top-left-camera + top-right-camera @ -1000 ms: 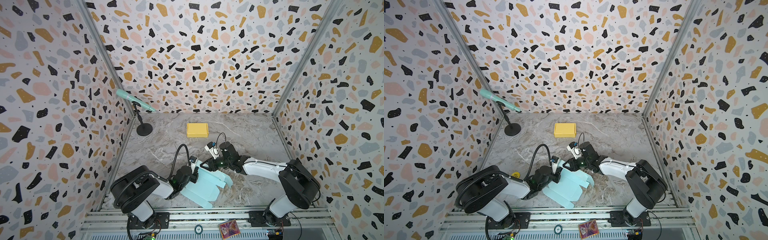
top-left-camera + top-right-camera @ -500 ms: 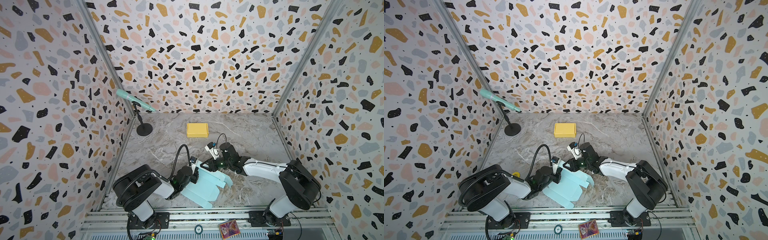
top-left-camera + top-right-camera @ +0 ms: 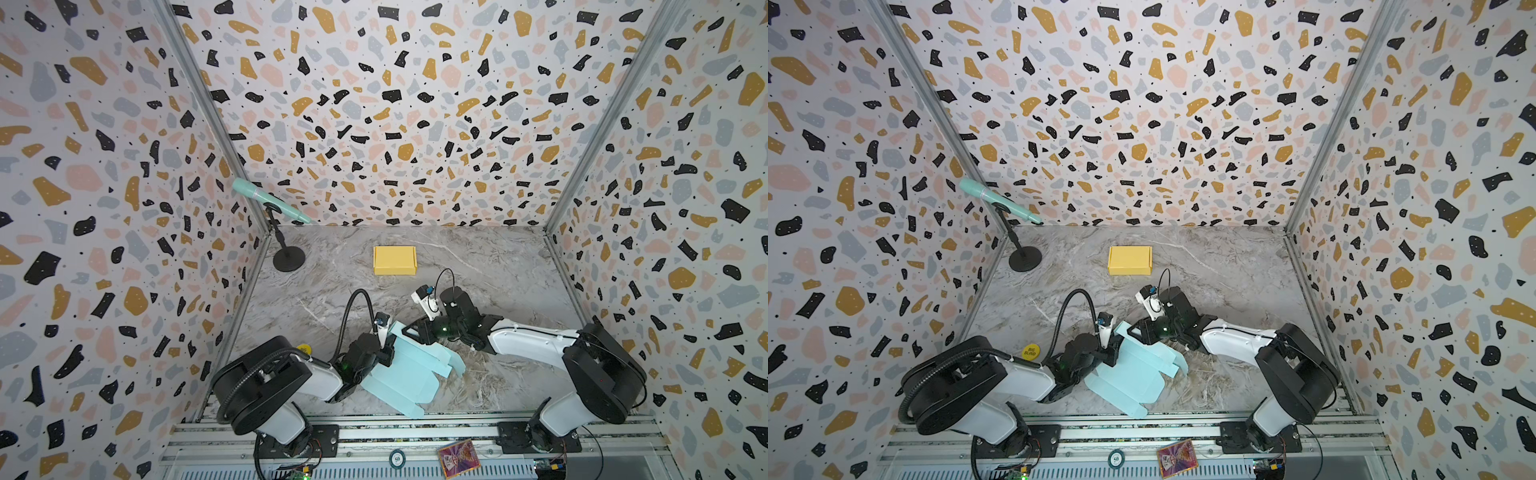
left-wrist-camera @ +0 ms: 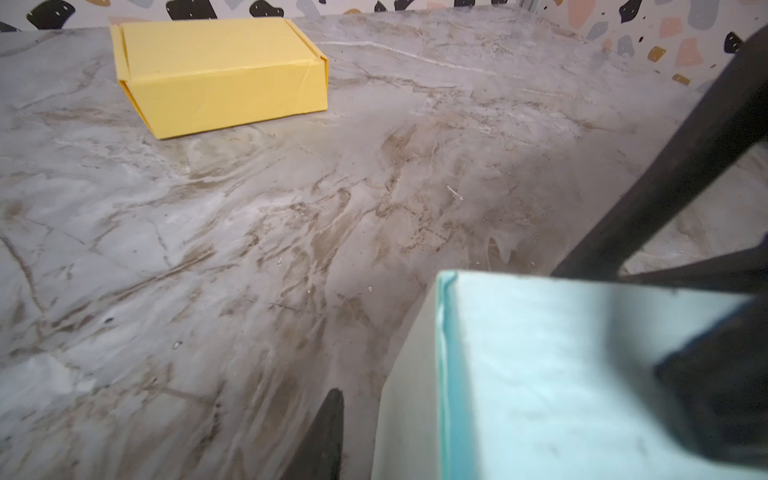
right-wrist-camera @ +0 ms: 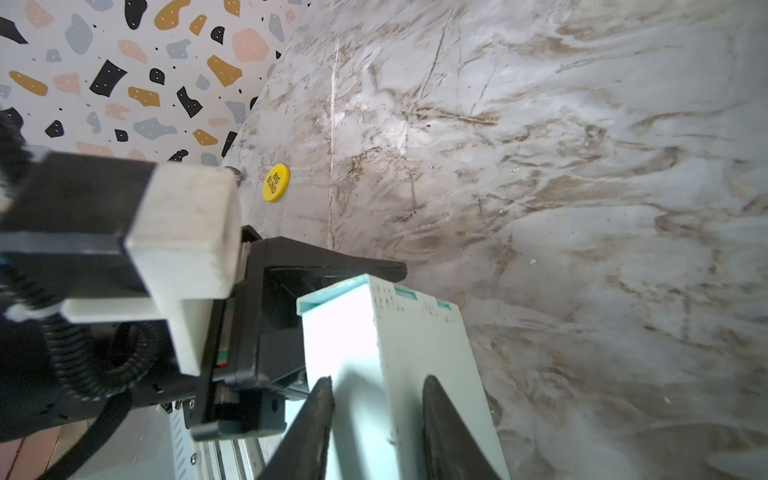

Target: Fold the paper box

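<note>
Two robot arms meet over the blue box (image 3: 403, 378), a pale-blue paper blank lying partly folded near the front edge of the marble table (image 3: 478, 266), as seen in both top views. Most of the sheet lies flat, its flaps spread toward the front rail. One wall along its far side stands up off the surface.

The left gripper (image 3: 387, 353) reaches in at the sheet's left edge. In the left wrist view its fingers (image 4: 328, 436) stand apart. One lies blurred over the raised blue wall, and the other sits clear of it, with bare table showing between finger and paper.

The right gripper (image 3: 410, 330) comes in low from the right to the wall's far corner. In the right wrist view its two dark fingers (image 5: 444, 432) stand apart on either side of the upright wall. Whether they pinch it cannot be told.

A folded yellow box (image 3: 394, 260) sits shut toward the back of the table, well apart from the arms. A mint microphone (image 3: 270, 203) on a black stand occupies the back left corner. A yellow chip (image 5: 275, 183) marked "BIG BLIND" lies on the table by the left wall, near the left arm. A card (image 3: 458, 459) rests on the front rail.
</note>
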Available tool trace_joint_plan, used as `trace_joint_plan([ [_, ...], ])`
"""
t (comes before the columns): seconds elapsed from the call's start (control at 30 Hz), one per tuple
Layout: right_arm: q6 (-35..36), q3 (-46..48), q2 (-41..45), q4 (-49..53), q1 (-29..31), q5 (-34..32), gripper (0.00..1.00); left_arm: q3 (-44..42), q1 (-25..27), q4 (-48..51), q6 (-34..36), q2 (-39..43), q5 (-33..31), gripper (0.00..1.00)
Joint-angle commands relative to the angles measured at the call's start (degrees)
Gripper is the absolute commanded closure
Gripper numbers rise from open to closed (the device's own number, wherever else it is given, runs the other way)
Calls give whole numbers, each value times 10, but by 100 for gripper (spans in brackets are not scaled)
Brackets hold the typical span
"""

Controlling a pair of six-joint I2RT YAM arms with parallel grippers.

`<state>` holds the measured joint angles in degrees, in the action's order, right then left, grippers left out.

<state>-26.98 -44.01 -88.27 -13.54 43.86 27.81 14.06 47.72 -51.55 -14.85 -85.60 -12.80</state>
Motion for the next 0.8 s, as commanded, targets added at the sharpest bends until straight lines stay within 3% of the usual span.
trace_joint_plan([
  [0.0,-1,1,4,28,4,-11,63,-9,1,-1,0,30,-15,68],
  [0.2,-2,-12,-2,34,7,-6,63,2,2,-3,6,21,-4,70],
  [0.47,-15,-13,-4,24,12,1,64,15,3,2,9,26,-11,85],
  [0.77,-81,-28,0,-32,20,82,63,15,3,27,3,77,-11,89],
])
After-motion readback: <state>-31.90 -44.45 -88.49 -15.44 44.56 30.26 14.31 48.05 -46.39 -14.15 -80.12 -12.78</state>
